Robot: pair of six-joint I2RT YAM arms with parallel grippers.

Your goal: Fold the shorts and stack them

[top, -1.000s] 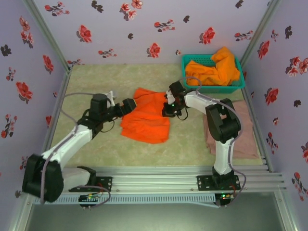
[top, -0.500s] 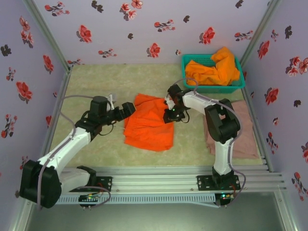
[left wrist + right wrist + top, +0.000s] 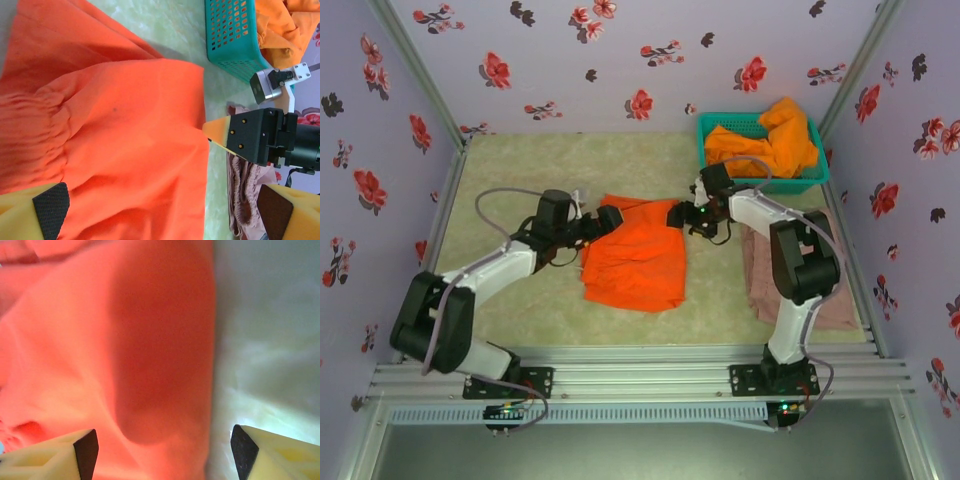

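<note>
One pair of orange shorts point(image 3: 635, 258) lies partly folded on the mat in the middle, its gathered waistband point(image 3: 25, 130) on the left of the left wrist view. My left gripper point(image 3: 611, 219) point(image 3: 162, 215) hovers open over its far left corner. Above its far right corner is my right gripper point(image 3: 682, 215) point(image 3: 165, 452), open too, with orange cloth point(image 3: 125, 350) under the jaws. Pink-beige shorts point(image 3: 812, 272) point(image 3: 246, 190) lie flat under the right arm. A second orange pair point(image 3: 770, 140) is heaped in the basket.
The teal mesh basket point(image 3: 800, 183) point(image 3: 227, 35) stands at the back right corner. Floral walls close in the mat on three sides. The right arm's black wrist point(image 3: 260, 140) is close to the orange shorts' right edge.
Both grippers moved to the right along the shorts' far edge. The orange shorts slid slightly right and look squarer. The right arm's elbow swung right.
</note>
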